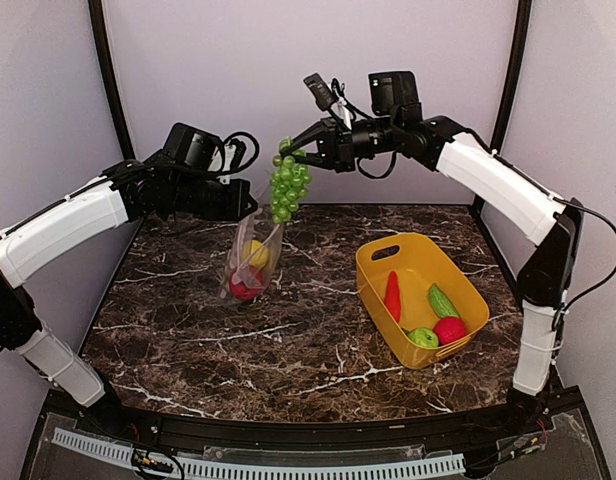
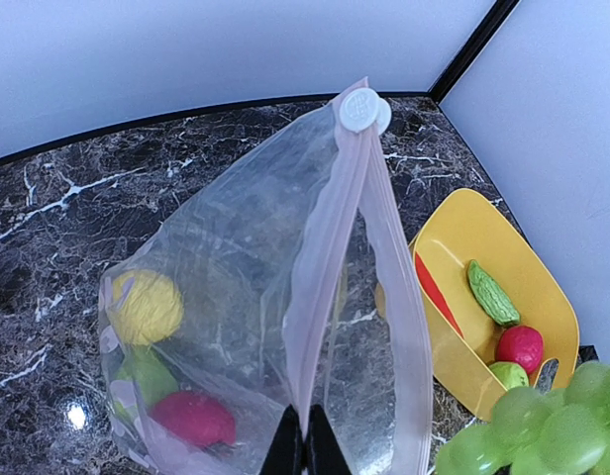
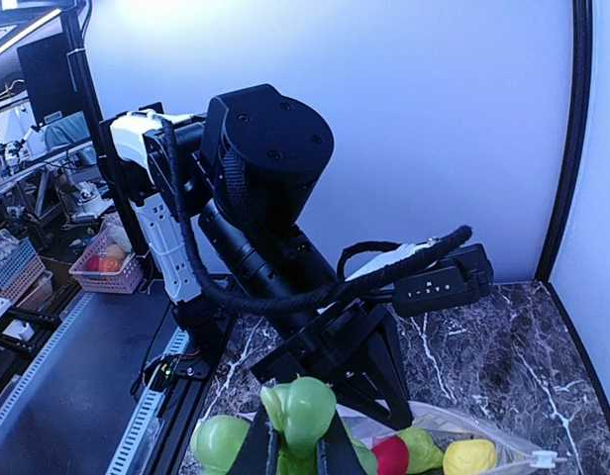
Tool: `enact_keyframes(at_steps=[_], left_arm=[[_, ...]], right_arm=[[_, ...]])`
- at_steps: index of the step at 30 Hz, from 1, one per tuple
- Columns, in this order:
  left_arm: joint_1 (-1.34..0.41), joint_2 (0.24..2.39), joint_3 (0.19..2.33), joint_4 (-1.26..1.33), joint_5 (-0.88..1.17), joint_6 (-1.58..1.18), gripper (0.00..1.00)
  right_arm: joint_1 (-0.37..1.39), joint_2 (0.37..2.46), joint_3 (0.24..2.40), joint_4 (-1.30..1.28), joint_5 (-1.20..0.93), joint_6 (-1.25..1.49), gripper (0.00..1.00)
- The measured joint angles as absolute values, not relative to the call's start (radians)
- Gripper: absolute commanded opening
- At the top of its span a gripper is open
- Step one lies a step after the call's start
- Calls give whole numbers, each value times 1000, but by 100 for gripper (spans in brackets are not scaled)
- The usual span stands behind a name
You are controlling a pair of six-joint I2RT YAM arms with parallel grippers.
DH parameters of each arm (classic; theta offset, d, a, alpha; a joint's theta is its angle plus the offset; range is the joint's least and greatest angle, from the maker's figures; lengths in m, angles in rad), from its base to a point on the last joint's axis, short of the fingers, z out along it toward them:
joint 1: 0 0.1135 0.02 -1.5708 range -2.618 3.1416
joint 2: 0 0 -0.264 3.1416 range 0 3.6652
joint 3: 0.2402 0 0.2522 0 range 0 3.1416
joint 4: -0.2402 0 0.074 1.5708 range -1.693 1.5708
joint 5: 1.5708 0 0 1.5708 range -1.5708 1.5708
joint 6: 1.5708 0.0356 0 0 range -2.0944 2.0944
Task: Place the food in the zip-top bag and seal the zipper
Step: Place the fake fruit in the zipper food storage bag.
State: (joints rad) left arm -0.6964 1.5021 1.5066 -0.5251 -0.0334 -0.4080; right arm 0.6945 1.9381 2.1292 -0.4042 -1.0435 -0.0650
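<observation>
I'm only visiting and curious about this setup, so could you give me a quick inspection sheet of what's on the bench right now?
Surface: dark, glossy marble-pattern table.
Job's things: zip-top bag hanging from the left arm, zipper open, with yellow, green and red pieces inside; grape bunch held above its mouth; four more pieces lying in the yellow tub.
Clutter: nothing seen.
Grippers: left fingers shut on the bag's mouth edge; right fingers shut on the top of the grape bunch.
Cables: black cable loops at both wrists.
Surroundings: pale walls with black frame posts.
</observation>
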Motion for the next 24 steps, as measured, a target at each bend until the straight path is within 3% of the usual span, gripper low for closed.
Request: enact_keyframes(at_steps=[9, 19, 21, 24], left_arm=[[-696, 1499, 1505, -525, -35, -408, 1], [-696, 1475, 1499, -525, -43, -415, 1], [-696, 1472, 1499, -525, -46, -416, 1], [-696, 1472, 1498, -525, -46, -417, 1]], right_arm=[[708, 2082, 2203, -350, -1019, -22, 0], [721, 2096, 2196, -344, -944, -36, 2], [722, 2096, 2185, -344, -922, -47, 11], [728, 2096, 2160, -351, -881, -60, 40]])
